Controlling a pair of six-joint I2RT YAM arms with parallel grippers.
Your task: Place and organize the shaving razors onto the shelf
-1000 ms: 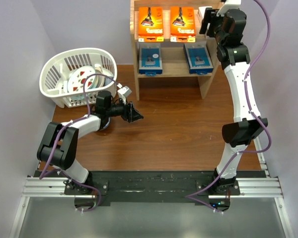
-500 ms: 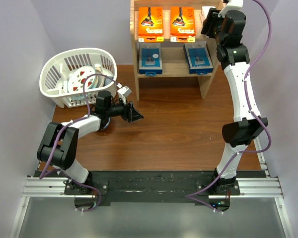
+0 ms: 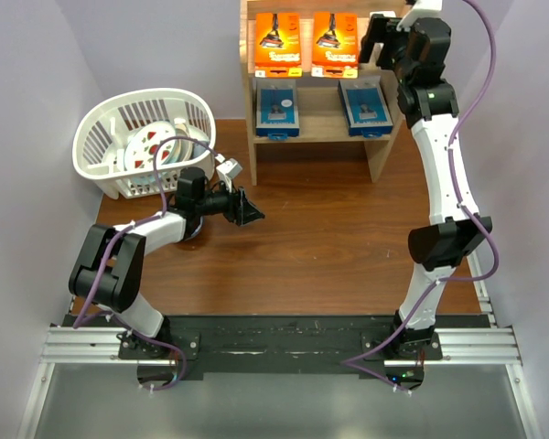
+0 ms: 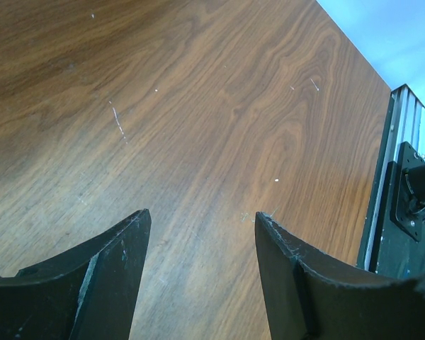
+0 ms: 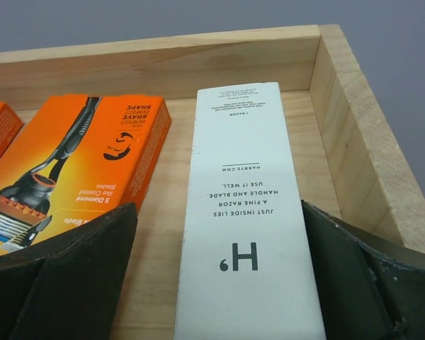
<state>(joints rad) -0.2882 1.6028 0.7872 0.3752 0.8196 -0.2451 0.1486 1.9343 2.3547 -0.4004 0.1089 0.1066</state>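
The right gripper (image 5: 218, 207) is spread wide astride a white razor box (image 5: 244, 212), and a gap is seen at its left finger. The box is laid flat on the top tier of the shelf (image 5: 347, 127), between an orange razor pack (image 5: 85, 159) and the right side panel. The left gripper (image 4: 202, 221) is held open and empty over the wooden table (image 4: 198, 106).
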